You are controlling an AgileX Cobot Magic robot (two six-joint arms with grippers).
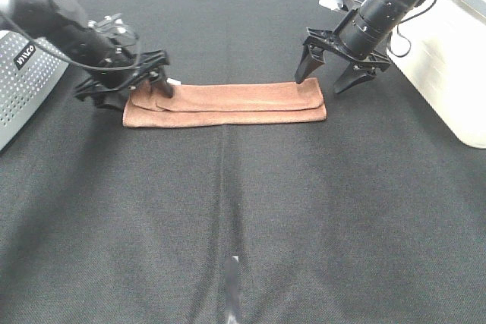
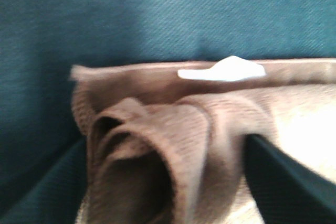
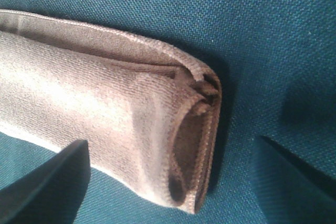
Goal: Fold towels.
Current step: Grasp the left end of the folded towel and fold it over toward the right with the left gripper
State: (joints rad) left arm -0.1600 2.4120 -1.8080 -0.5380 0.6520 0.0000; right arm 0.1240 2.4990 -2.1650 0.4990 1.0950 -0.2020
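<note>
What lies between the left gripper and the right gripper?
Only the folded towel, reaching from left gripper to right gripper; the exterior high view shows this.

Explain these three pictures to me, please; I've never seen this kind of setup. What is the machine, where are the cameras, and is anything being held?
This is a robot with two arms. The wide picture comes from a camera mounted high up, looking down on a table covered in dark cloth. The other two come from a small camera on each arm's wrist, looking out past its fingers. On the table lies one rust-brown towel, folded into a long strip. The left gripper sits at the end that carries the white tag. The right gripper hangs over the other end. Both have their jaws spread open, so nothing is held.
</note>
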